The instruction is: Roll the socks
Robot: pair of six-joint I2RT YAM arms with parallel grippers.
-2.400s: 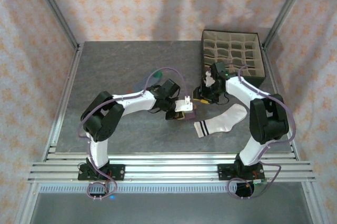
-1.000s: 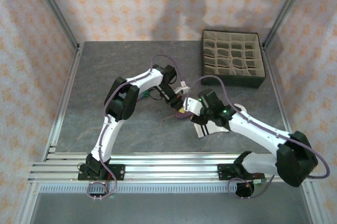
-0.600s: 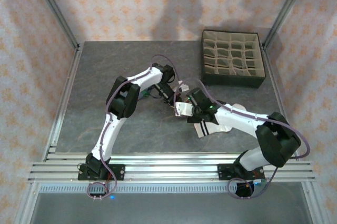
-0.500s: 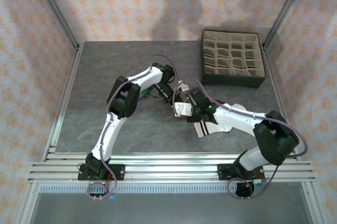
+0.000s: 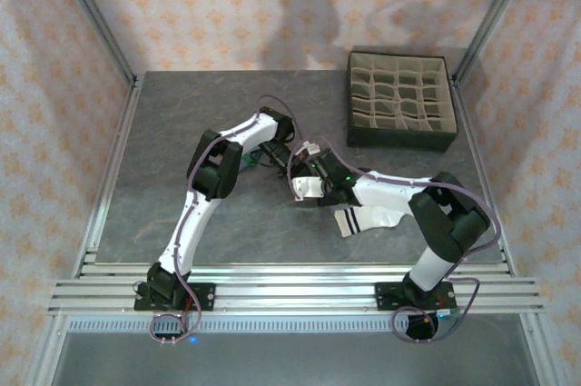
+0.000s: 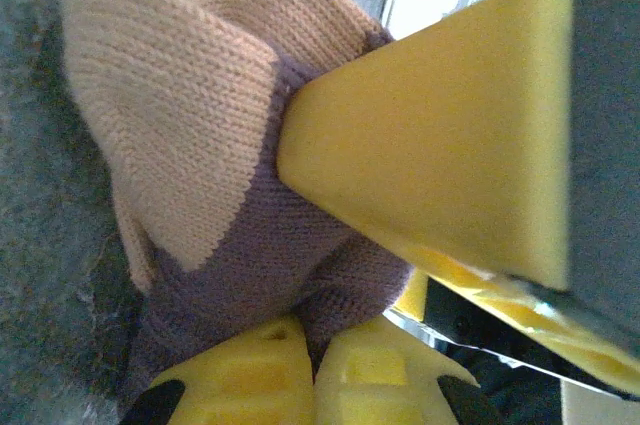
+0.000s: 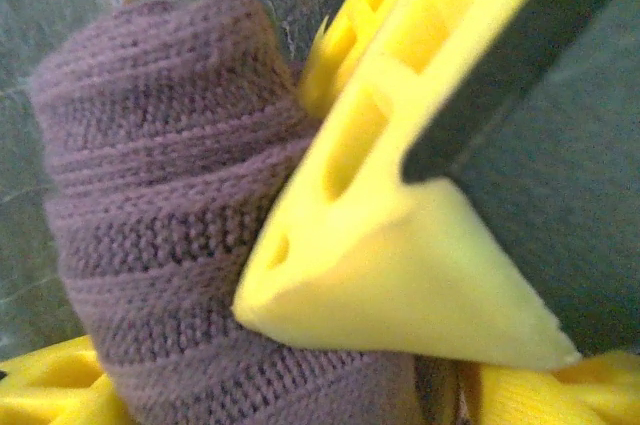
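Fingers (image 6: 240, 385) of left gripper (image 6: 312, 360) are clenched together, pinching a fold of the dark purple sock (image 6: 260, 255). The peach toe (image 6: 150, 95) bunches up just above the pinch. One yellow finger of the right gripper (image 7: 295, 390) presses into the same sock from the side. In the right wrist view the purple fabric sits as a ribbed roll, and the right fingers (image 7: 45, 375) stand apart on either side of it. Can't tell whether they squeeze it or just straddle it.

Both grippers meet over the middle of the grey table (image 5: 182, 213), with the purple sock between them on the surface. White sock (image 5: 377, 216) with black cuff stripes lies flat just beside the right arm, on the near side. Dark box (image 5: 399, 139) of beige grid compartments sits in the far right corner, well apart from the socks.
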